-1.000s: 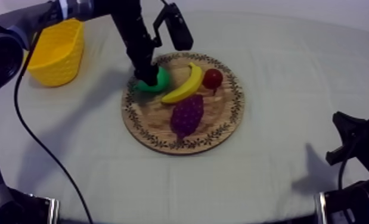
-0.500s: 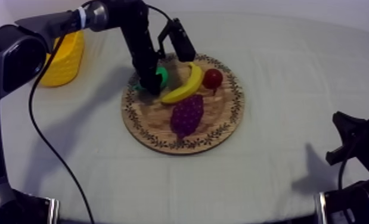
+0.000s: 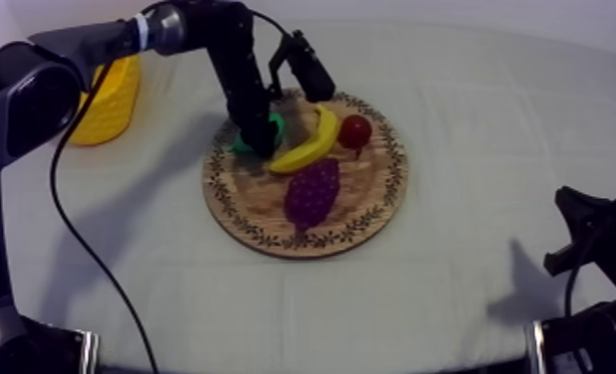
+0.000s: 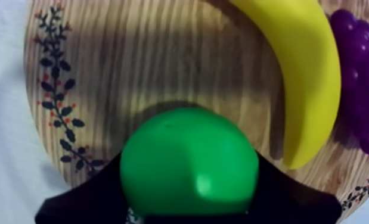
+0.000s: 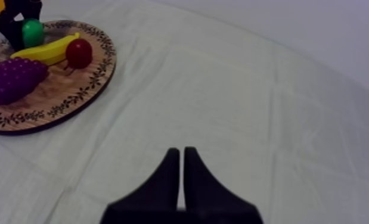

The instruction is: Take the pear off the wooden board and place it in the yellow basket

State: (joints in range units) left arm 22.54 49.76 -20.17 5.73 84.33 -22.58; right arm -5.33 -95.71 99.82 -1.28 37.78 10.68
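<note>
Resting low at the near right side of the table, our right gripper [image 5: 181, 150] has its two black fingers pressed together as a narrow wedge, holding nothing, over bare grey-white cloth [image 5: 234, 89]. Beyond it lies the round wooden board [image 3: 361, 214] with its patterned rim. On the board, nearest us, sits the bunch of purple grapes [image 3: 311, 192]. Behind them the banana [image 3: 307, 147] lies slantwise, with the small red fruit [image 3: 354, 129] just beside its right end. At the banana's left side, on the board's far left part, our left gripper [image 3: 260, 139] is clamped on the green pear [image 4: 189, 161], one finger on either flank. Whether the pear touches the wood we cannot tell. Farthest off, well apart from the board at the table's far left, stands the yellow basket [image 3: 107, 104], partly hidden by our left arm.
</note>
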